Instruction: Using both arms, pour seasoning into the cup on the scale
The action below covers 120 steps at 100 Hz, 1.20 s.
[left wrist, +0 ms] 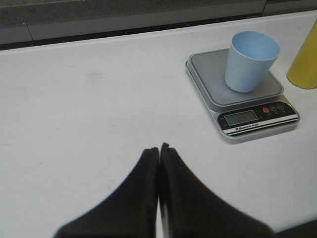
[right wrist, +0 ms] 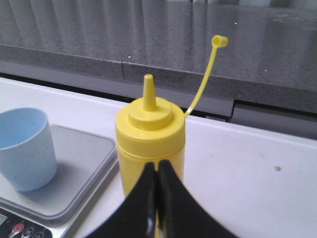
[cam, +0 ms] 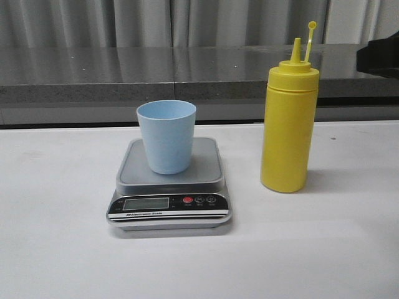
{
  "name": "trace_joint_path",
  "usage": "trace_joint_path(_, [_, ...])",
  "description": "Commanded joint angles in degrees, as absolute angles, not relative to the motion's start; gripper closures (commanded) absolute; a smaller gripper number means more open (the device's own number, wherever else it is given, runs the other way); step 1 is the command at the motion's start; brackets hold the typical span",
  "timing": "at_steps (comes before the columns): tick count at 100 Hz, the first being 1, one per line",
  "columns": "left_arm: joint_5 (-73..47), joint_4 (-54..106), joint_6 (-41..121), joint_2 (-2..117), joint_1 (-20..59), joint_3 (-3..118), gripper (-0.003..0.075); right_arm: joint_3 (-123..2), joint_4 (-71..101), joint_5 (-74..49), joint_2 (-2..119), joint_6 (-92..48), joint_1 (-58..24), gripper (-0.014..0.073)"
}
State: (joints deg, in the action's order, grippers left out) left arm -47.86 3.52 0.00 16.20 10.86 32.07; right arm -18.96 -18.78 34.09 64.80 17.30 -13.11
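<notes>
The cup (cam: pixel 166 136) stands upright on the scale (cam: pixel 169 187) at the middle of the white tabletop (cam: pixel 56 237). The bottle (cam: pixel 288 124) stands at 3 o'clock from the scale, apart from it, nozzle uncapped. The left hand (left wrist: pixel 159 148) has its fingers pressed together over bare tabletop. The right hand (right wrist: pixel 156 164), fingers together, sits off to the right of the bottle.

The worktop (cam: pixel 56 237) is viewed forward, low and level, by the front camera. The scale (left wrist: pixel 242 94) is seen obliquely from above by the left wrist camera. The bottle (right wrist: pixel 151 144) is framed closely by the right wrist camera. Scale, cup (cam: pixel 166 136) and bottle are shared by all views.
</notes>
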Motion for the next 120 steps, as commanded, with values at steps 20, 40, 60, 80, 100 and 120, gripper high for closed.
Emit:
trace_joint_path(20, [-43.15,3.89,-0.57,16.82,10.53,33.68,0.074,-17.94,-14.74,34.39,53.93,16.76,-12.94,0.0662])
trace_joint_path(40, [-43.15,3.89,-0.57,16.82,10.53,33.68,0.074,-17.56,-13.0,34.3,47.88,16.76,-12.94,0.0662])
trace_joint_path(60, [-43.15,3.89,-0.57,16.82,10.53,33.68,0.074,-17.56,-12.94,34.3,42.47,16.76,-12.94,0.0662])
trace_joint_path(80, [-43.15,3.89,-0.57,16.82,10.53,33.68,0.074,-17.56,-12.73,34.45,36.91,16.76,-12.94,0.0662])
trace_joint_path(100, [-43.15,3.89,-0.57,16.82,10.53,33.68,0.074,-17.39,-12.73,34.12,35.32,16.76,-12.94,0.0662])
trace_joint_path(120, [-43.15,3.89,-0.57,16.82,10.53,33.68,0.074,-16.77,-12.72,33.0,29.78,16.5,-12.76,0.0662])
